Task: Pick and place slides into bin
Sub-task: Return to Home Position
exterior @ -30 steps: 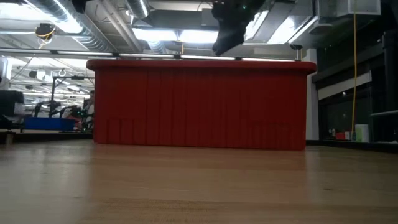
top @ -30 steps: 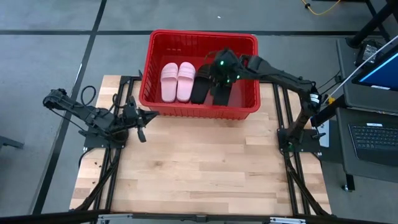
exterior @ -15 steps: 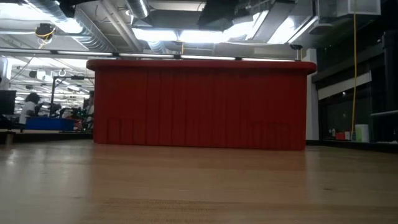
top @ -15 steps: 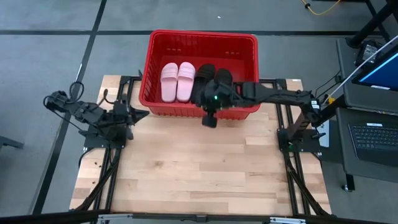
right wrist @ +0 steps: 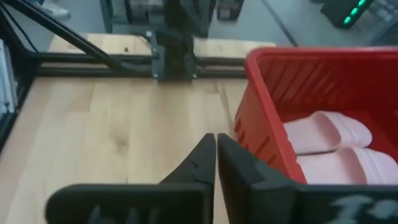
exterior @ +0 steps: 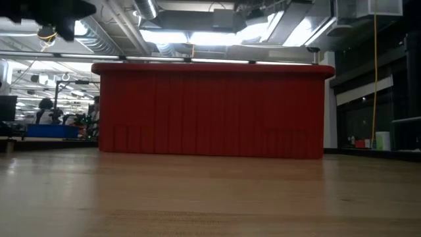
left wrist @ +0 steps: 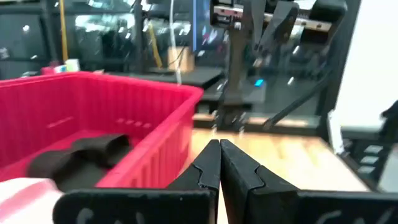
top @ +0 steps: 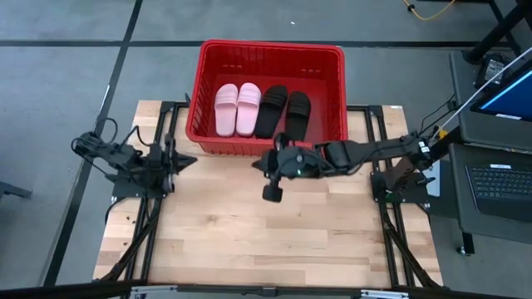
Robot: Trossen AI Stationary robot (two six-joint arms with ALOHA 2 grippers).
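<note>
The red bin (top: 268, 51) stands at the table's far edge. Four slides lie in it side by side on their soles: two pale pink ones (top: 238, 109) on the left and two black ones (top: 283, 111) on the right. My right gripper (top: 258, 164) is shut and empty. It hovers over the table just in front of the bin's near wall and points toward the table's left. My left gripper (top: 189, 159) is shut and empty at the bin's near left corner, pointing right. The right wrist view shows the pink slides (right wrist: 329, 146) past the shut fingers (right wrist: 216, 152).
Bare wooden tabletop (top: 266, 232) spreads between the bin and the near edge. Both arm bases stand on black frames at the table's left (top: 137, 187) and right (top: 399, 178). A desk with a laptop (top: 499, 178) stands beyond the right edge. In the low view the bin's near wall (exterior: 210, 112) blocks the middle.
My right gripper has pulled back from above the right black slide inside the bin. It has crossed the bin's near wall and moved out over the table in front of it. The black slide stays lying in the bin beside the other.
</note>
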